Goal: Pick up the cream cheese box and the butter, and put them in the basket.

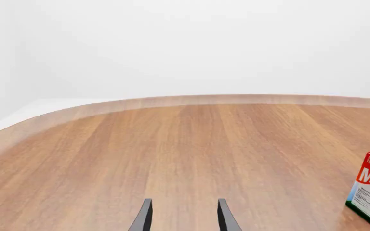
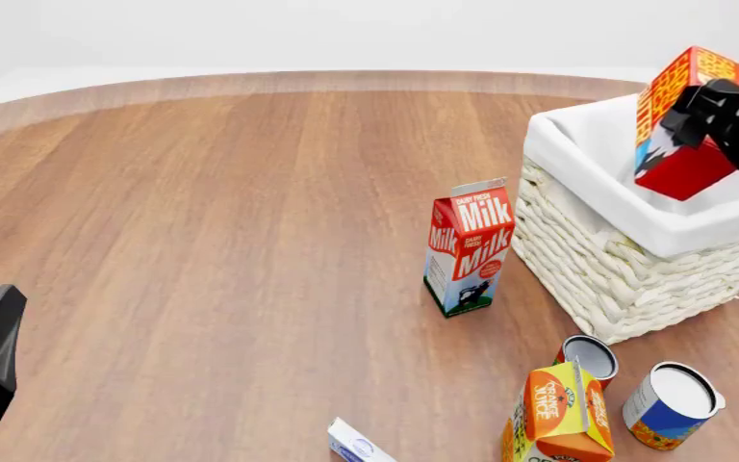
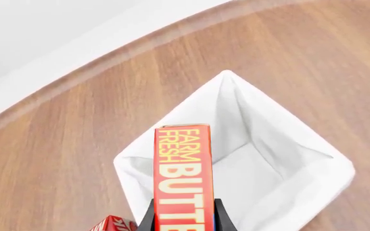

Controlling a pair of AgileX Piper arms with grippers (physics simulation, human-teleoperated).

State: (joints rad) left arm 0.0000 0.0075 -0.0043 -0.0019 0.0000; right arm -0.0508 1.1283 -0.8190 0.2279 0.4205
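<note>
While right fingers (image 3: 183, 214) clamp butter (image 3: 183, 178), only front shows cream cheese box (image 2: 359, 446).

A bare simulated tabletop (image 2: 216, 241): rounded wooden surface against blank white surroundings.

L pincer (image 1: 183, 216) open, low | R pincer (image 2: 693, 108) clamped, raised

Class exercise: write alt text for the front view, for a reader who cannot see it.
The right gripper holds the butter tilted above the basket at the right of a wooden table. A milk carton stands left of the basket; nearer the camera are two cans, an orange juice carton and the cream cheese box.
</note>
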